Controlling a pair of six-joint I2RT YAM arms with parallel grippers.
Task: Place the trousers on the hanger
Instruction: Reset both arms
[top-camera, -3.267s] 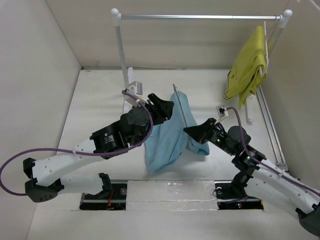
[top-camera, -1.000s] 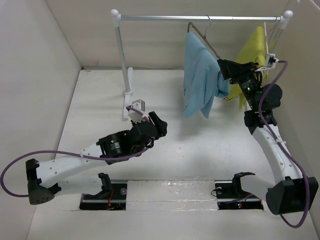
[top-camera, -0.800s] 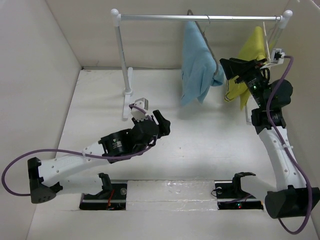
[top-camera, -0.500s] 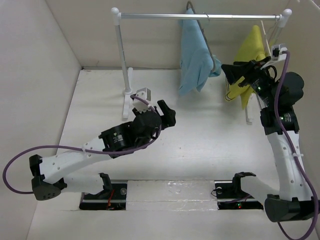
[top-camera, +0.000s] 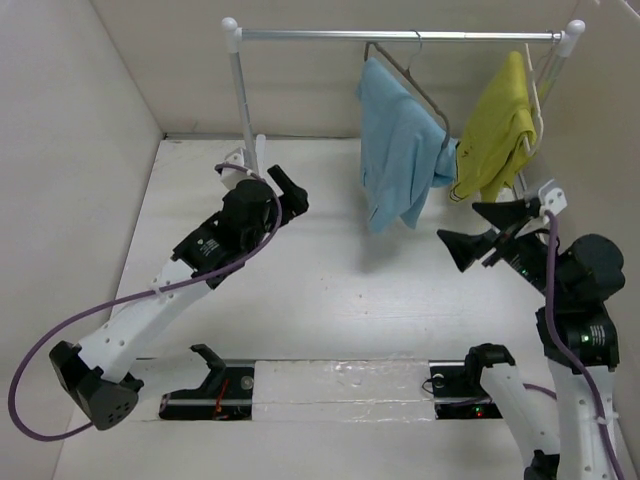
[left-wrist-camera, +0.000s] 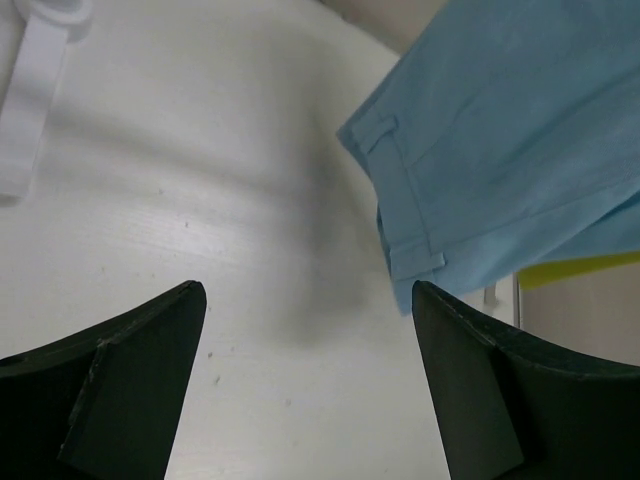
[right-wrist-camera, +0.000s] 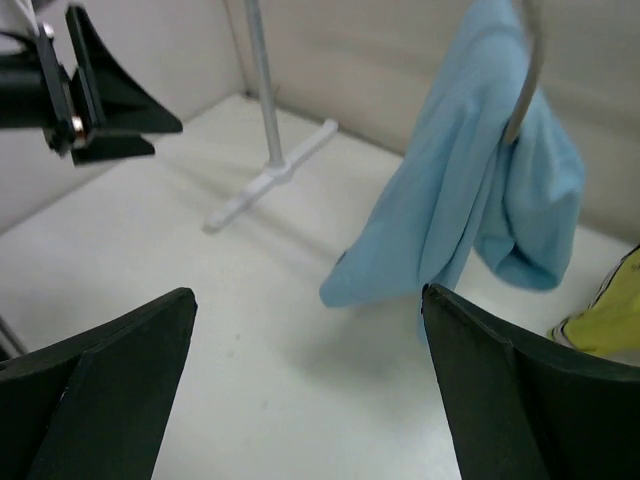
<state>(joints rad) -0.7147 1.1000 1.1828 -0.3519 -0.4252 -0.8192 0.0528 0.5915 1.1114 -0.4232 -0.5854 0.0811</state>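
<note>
white tabletop (top-camera: 330, 290); at one o'clock the trousers (top-camera: 400, 165) hang over the hanger (top-camera: 428, 100) on the rail (top-camera: 320, 35); limp thin cloth, likely best pinched at the waistband; left gripper (top-camera: 285, 192) and right gripper (top-camera: 460, 223) gape empty.

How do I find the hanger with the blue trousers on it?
Look at the metal rail across the back. Two hangers hook over it; you want the thin grey wire hanger near the middle. It carries the sky-blue trousers, while the whitish hanger at the right end holds a yellow garment.
</note>
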